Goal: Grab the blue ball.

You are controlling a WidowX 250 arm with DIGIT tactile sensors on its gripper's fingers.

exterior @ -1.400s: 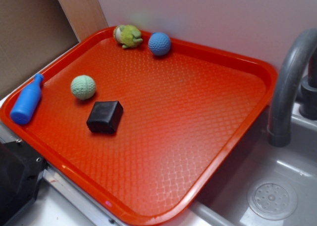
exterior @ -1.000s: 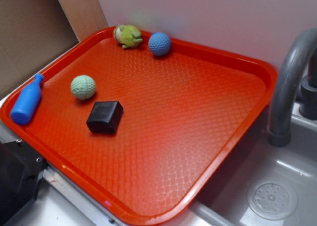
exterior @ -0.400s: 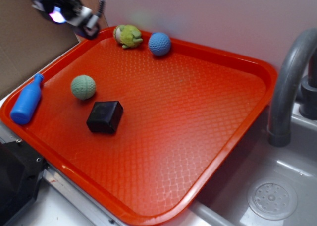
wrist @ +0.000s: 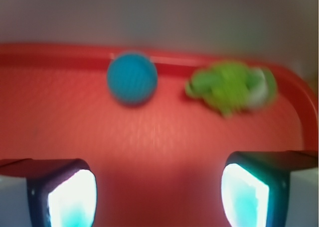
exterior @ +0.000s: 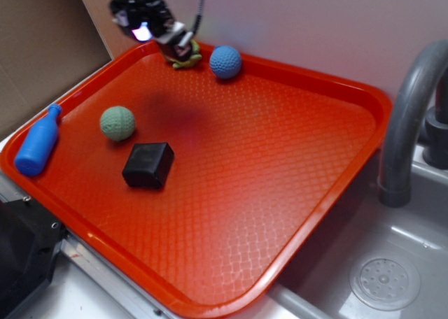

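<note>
The blue ball (exterior: 225, 61) rests on the red tray (exterior: 280, 158) by its far rim; in the wrist view the blue ball (wrist: 132, 78) shows blurred, ahead and a little left of centre. My gripper (exterior: 173, 45) hangs above the tray's far left corner, in front of the green plush frog (exterior: 187, 59), to the left of the ball. Seen from the wrist, the gripper (wrist: 158, 197) is open, its two lit fingers wide apart with bare tray between them.
A pale green ball (exterior: 117, 122), a black block (exterior: 148, 165) and a blue bottle-shaped toy (exterior: 36, 143) lie on the tray's left part. The frog (wrist: 230, 87) sits right of the ball in the wrist view. A grey faucet (exterior: 409, 116) and sink (exterior: 385, 277) stand at the right.
The arm has come in from the upper left and moved right, now over the tray's far corner and covering most of the frog. The objects on the tray have not moved.
</note>
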